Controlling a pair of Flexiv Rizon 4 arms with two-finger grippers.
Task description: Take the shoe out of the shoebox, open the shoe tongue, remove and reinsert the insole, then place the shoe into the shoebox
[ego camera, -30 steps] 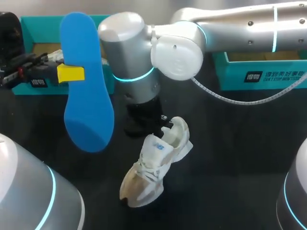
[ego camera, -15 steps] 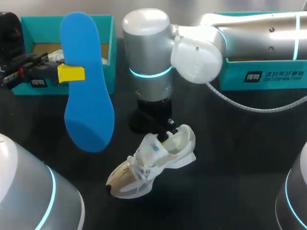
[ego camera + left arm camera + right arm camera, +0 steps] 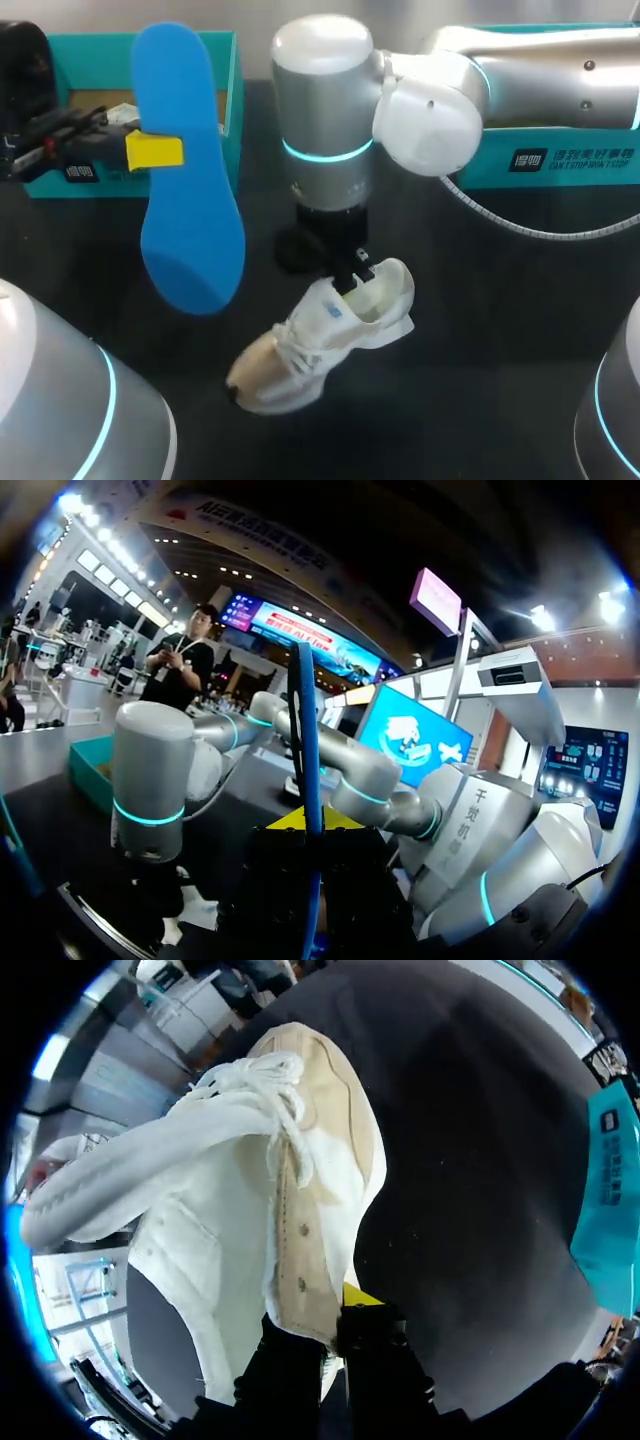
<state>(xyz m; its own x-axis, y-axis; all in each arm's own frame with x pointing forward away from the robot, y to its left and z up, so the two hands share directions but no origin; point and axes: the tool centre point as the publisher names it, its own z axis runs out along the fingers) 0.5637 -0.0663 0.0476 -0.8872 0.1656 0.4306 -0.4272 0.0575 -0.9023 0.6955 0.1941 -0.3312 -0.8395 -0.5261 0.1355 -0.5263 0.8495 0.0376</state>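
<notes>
The left claw is clamped on a flat blue foam insole near its middle and holds it upright above the black desk. In the left wrist view the insole stands edge-on between the fingers of the claw. The right claw pinches the collar edge of a white and tan lace-up sneaker, which is tilted with its toe towards the robot. The right wrist view shows the fingers closed on that edge of the sneaker. An open teal cardboard shoebox sits behind the insole.
</notes>
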